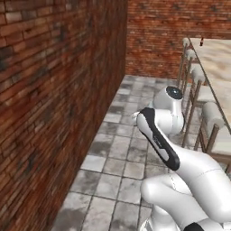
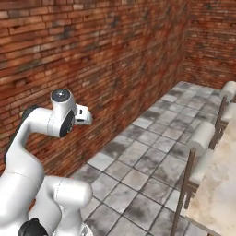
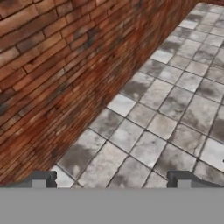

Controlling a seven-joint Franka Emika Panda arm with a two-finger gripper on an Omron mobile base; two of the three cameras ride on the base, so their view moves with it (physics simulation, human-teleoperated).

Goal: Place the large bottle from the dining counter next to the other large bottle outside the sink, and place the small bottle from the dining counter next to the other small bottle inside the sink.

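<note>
Judging by how things lie, the task is barely begun: the gripper (image 3: 111, 179) holds nothing, its two dark tips spread wide at the bottom of the hand view with only grey floor tiles (image 3: 148, 109) between them, and tiles and the brick wall beyond. The arm (image 1: 158, 140) is folded up over the base, the hand aimed down and forward along the foot of the brick wall (image 1: 54, 90), which runs from about 7 o'clock to 12 o'clock in the left base view. The dining counter (image 1: 219, 63), beige and marbled, lies off at about 2 o'clock in that view, with pale-cushioned stools (image 1: 212, 122) lined along its near side; in the right base view its edge sits at about 4 o'clock, well apart from the hand. Near the far end of the counter, at roughly 1 o'clock in the left base view, stands a small dark thing (image 1: 201, 42) that may be one of the bottles, though it is too small to tell which, or whether it is a bottle at all. Both placements look to remain: reach the counter, take a bottle, carry it to the sink, then do the same for the other
</note>
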